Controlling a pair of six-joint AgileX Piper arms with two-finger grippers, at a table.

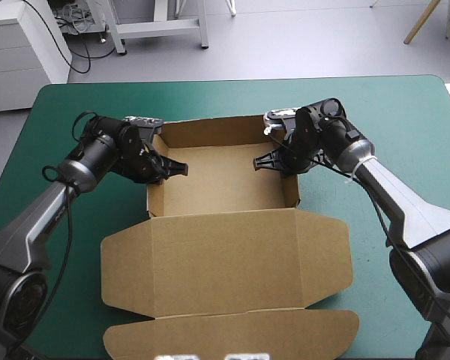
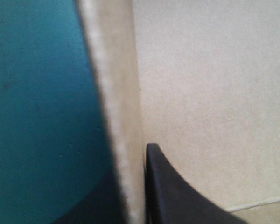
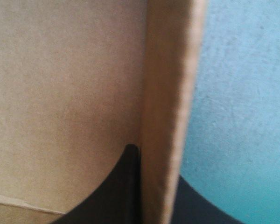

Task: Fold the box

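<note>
Cardboard is looking stiff yet light, so I am clamping the box (image 1: 225, 184) by its side walls with left claw (image 1: 181, 169) and right claw (image 1: 261, 162).

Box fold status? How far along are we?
Done: the box is a tray, its back and side walls standing. In hand: the left gripper pinches the left wall, the right gripper the right wall. Left: the lid lies flat on the teal-green table.
</note>
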